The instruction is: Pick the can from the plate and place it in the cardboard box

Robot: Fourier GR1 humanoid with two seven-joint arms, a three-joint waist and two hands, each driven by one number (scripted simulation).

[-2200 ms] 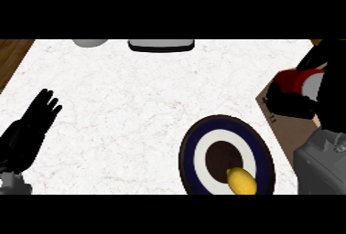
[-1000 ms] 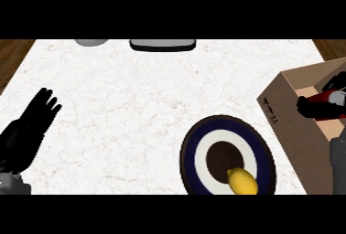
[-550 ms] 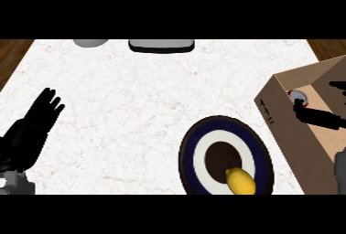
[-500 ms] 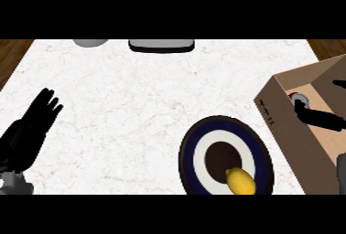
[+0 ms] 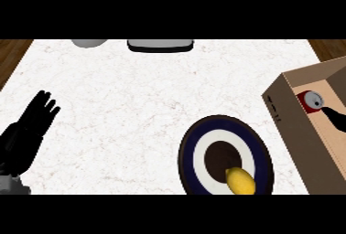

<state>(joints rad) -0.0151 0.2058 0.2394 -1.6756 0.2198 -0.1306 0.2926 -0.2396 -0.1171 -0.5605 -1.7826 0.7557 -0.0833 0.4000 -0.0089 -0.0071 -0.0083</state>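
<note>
**Q.** Where does the can lie, and what is the right hand doing?

**A.** The can [image 5: 311,100], red with a grey top, lies inside the cardboard box [image 5: 292,119] at the right of the tabletop [image 5: 135,100], close to the box's near-left wall. Of the right hand [image 5: 334,119] only a dark finger shows, just beside the can at the view's edge. Whether it touches the can, and whether the hand is spread or curled, cannot be told. The plate [image 5: 226,155] carries only a yellow fruit [image 5: 240,181].

**Q.** And the left hand?

**A.** The left hand [image 5: 27,137] rests at the left edge, fingers straight and pointing up, holding nothing.

**Q.** How should the step in hand be done well?

**A.** By judgement, the placing is nearly complete. What remains is to clear the right hand from the box. The fingers should spread fully first, then the hand should rise straight up and out. Sweeping sideways risks nudging the can or catching the cardboard wall.
</note>
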